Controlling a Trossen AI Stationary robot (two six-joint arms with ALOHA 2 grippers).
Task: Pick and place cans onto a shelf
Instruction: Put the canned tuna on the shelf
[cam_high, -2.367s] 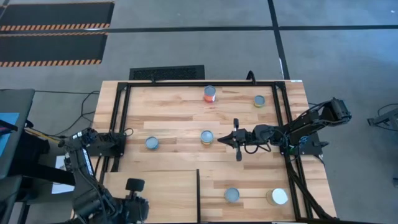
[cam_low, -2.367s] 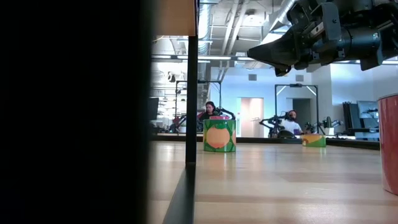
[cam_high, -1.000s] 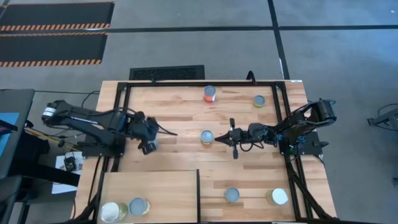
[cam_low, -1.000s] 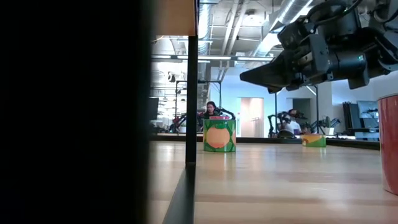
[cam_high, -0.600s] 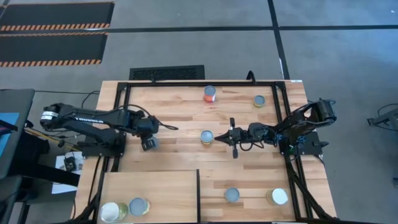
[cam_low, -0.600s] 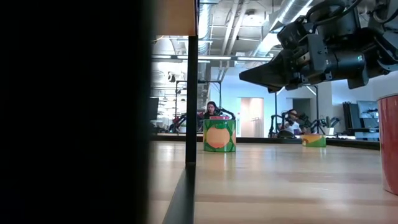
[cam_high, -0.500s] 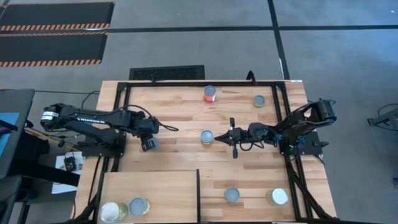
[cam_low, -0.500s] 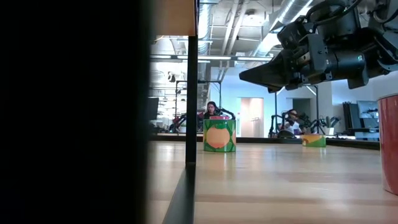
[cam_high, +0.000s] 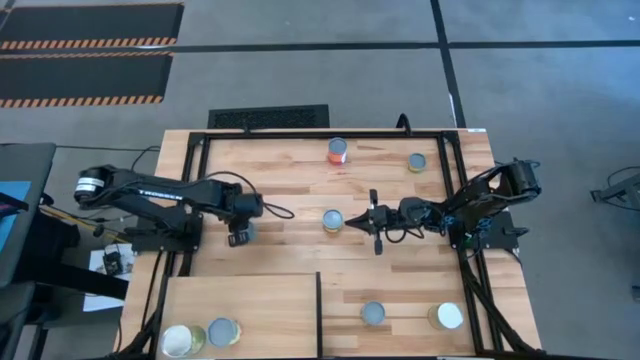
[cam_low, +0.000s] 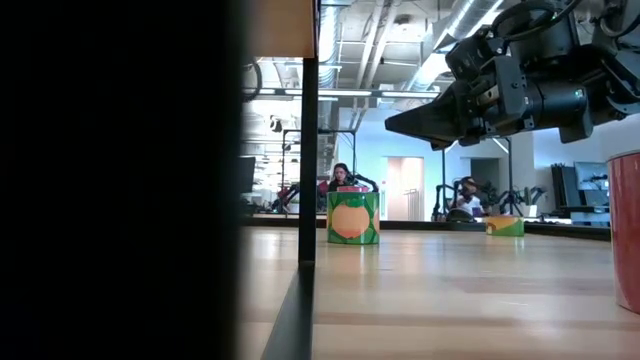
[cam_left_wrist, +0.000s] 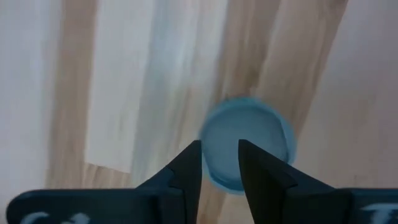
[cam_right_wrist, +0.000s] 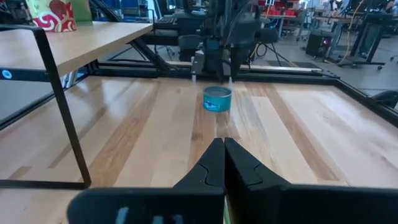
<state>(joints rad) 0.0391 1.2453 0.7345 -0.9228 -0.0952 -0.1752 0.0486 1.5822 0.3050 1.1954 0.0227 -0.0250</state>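
8 cans (cam_high: 333, 220): 2 on shelf (cam_high: 262, 308), 6 on tabletop (cam_high: 280, 170). L claw (cam_high: 240, 237), spread, has moved over left-edge can (cam_left_wrist: 256, 132); R claw (cam_right_wrist: 219, 142) pressed together, mid-tabletop, unmoved.

No readable text, brand, number or sign in any view, except on the left arm. The can (cam_low: 352, 217) at mid-table carries only an orange fruit graphic on green, no legible lettering. The can on the shelf (cam_right_wrist: 51, 15) shows a red-and-white pattern, no words resolved. The small blue can (cam_right_wrist: 217, 99) has a label too small to read. The left arm (cam_high: 150, 190) has pale lettering along its link, reading "TROSSEN". The floor mats (cam_high: 88, 97) show only orange-black hazard stripes.
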